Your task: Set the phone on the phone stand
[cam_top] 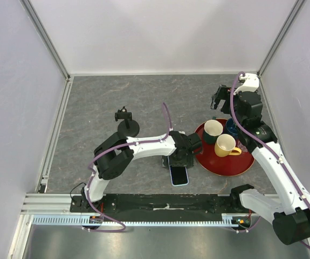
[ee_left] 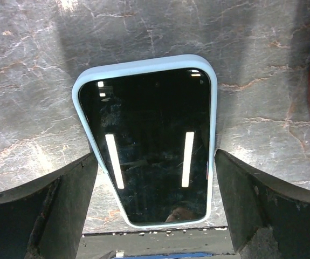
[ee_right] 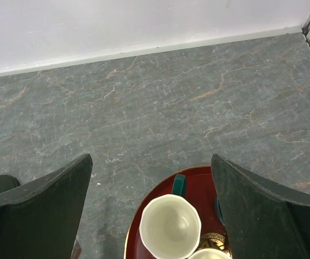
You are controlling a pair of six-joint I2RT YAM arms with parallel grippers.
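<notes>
The phone (cam_top: 179,176) lies flat and screen up near the table's front edge, its pale blue rim clear in the left wrist view (ee_left: 149,145). My left gripper (cam_top: 179,163) is low over its far end, open. The fingers (ee_left: 63,205) straddle the phone's long sides, close against the rims, and my left gripper (ee_left: 155,156) is not clamped on it. The phone stand (cam_top: 126,122), a black disc base with a short post and clamp, stands empty to the back left. My right gripper (cam_top: 218,100) hangs open in the air beyond the tray, with nothing between its fingers (ee_right: 152,159).
A red round tray (cam_top: 235,164) lies right of the phone, holding a green mug with a white inside (cam_top: 213,129), a yellow mug (cam_top: 226,145) and a blue cup (cam_top: 231,127). From the right wrist the tray (ee_right: 144,216) and green mug (ee_right: 171,226) lie below. White walls enclose three sides.
</notes>
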